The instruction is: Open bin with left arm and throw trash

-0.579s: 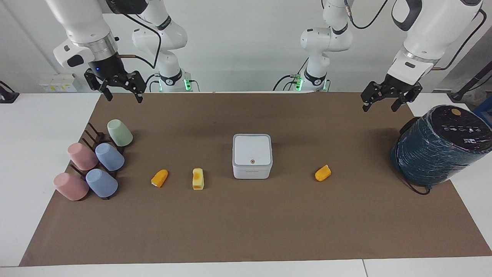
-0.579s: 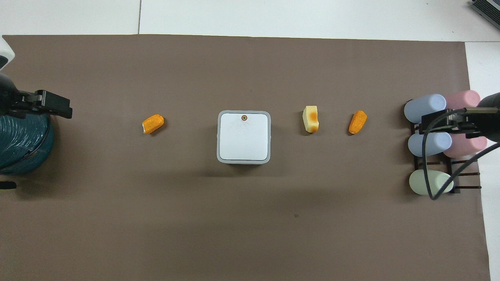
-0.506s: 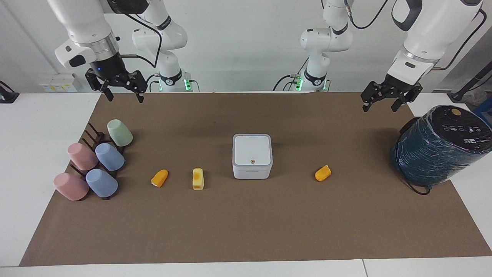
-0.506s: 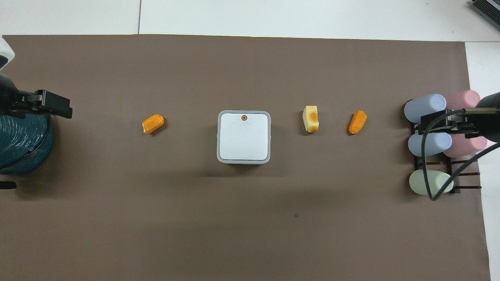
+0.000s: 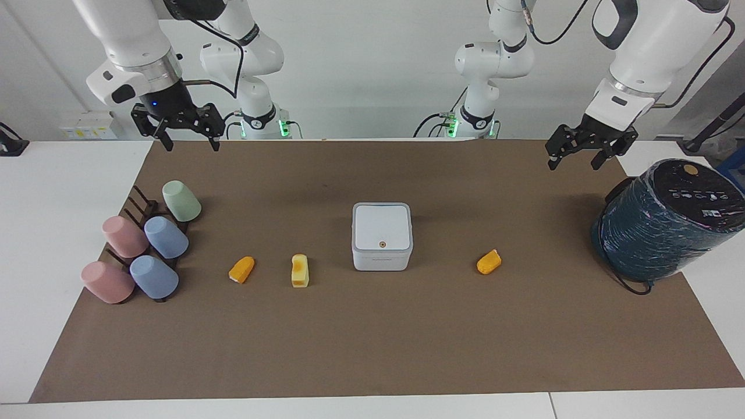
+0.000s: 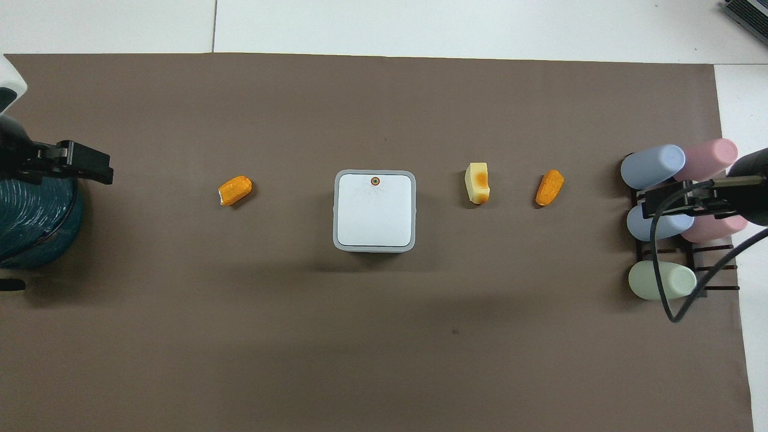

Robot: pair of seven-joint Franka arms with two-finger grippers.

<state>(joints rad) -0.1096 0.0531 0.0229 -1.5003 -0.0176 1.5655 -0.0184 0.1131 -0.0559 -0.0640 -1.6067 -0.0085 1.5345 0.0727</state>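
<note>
Sitting at the middle of the surface (image 5: 35,233), on a brown mat (image 5: 407,349): the bin (image 5: 382,233), lid lying flat and shut, tiny orange dot (image 5: 382,244) showing on the lid's edge farther from the robots.

Lying beside the bin, well apart from it, toward the left arm's end: one piece of the trash, an orange wedge (image 5: 489,262), resting alone on the mat. Lying on the bin's flank toward the right arm's end: a pale yellow block (image 5: 300,270) with a browned patch, near the bin but not touching it, and then a second orange wedge (image 5: 241,269), just past the block, with a gap between them. Falling roughly in one line across the mat, all three, level with the bin's farther edge.

Hanging in the air over the mat's corner at the left arm's end: the left claw (image 5: 572,163), fingers spreading apart, pinching nothing, pointing down, well apart from the bin. Hanging likewise over the mat's corner at the right arm's end: the right claw (image 5: 192,145), fingers spreading apart, gripping nothing.

Standing upright at the left arm's end, half on the mat: a big dark teal wrapped cylinder (image 5: 663,227). Resting at the right arm's end on a dark rack (image 5: 139,203): five pastel cups (image 5: 166,237), two pink, two blue, one green, all standing upside down.
</note>
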